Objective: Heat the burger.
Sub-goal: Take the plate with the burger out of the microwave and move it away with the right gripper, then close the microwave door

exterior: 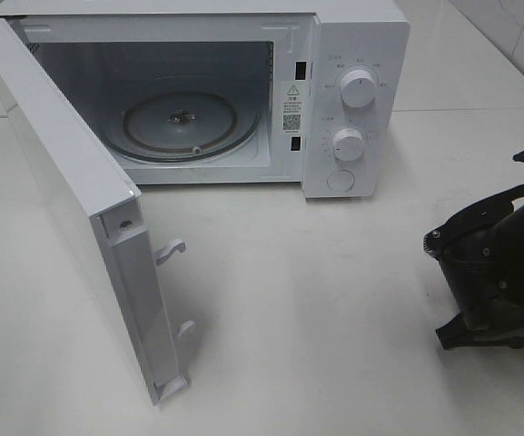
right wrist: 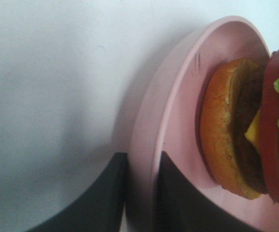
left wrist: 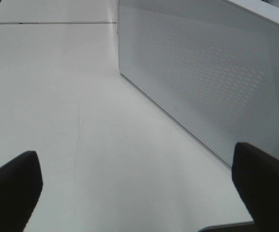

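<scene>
The burger (right wrist: 236,130) shows only in the right wrist view. It has a golden bun, brown patty, yellow cheese, red tomato and frilly lettuce, and it sits on a round pink plate (right wrist: 178,96). My right gripper (right wrist: 141,198) has one dark finger on each side of the plate's rim and pinches it. In the high view the right arm (exterior: 498,272) is at the right edge, and the burger and all but a sliver of the plate are out of that frame. My left gripper (left wrist: 139,193) is wide open and holds nothing, high over the table beside the microwave door (left wrist: 202,72).
A white microwave (exterior: 357,54) stands at the back of the white table (exterior: 316,300). Its door (exterior: 71,182) swings out wide toward the front left. Inside lies a glass turntable (exterior: 189,123). Two knobs and a button are on the right panel.
</scene>
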